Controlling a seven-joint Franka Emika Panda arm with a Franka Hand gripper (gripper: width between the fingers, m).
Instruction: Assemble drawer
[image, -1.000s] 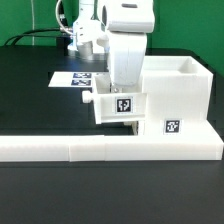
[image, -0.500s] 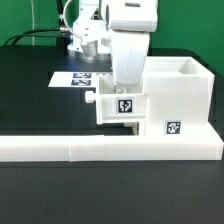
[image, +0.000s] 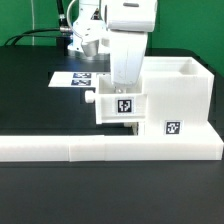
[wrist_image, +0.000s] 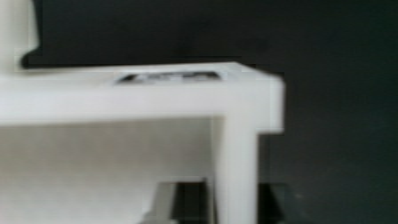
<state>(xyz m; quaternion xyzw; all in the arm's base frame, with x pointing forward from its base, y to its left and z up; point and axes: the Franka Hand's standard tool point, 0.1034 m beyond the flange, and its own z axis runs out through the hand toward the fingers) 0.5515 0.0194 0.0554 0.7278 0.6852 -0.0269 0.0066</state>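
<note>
- The housing (image: 172, 98) of the drawer sits on the black table (image: 30, 95), against the long white border bar (image: 110, 148) at the front. One tray (image: 118, 105) sticks out of the housing's side toward the exterior view's left, its tag and small round knob (image: 90, 98) facing out.
- The arm (image: 128, 40) stands straight over that tray. Its gripper (image: 124, 86) is nearly closed and most likely grips the tray.
- The wrist view shows only a blurred white edge with a tag (wrist_image: 169, 75) on top and the dark gripper fingers astride it; too close to read the fit.
- Risk: if the tray is slightly skewed in its slot, a push likely jams it rather than seating it.
- Risk: a hard sideways push could slide the whole housing along the bar, since nothing visibly braces its far end.
- Risk: lifting away while fingers are clamped on the wall could drag the tray back out.
- The marker board (image: 72, 78) lies behind, well apart from the work.
</note>
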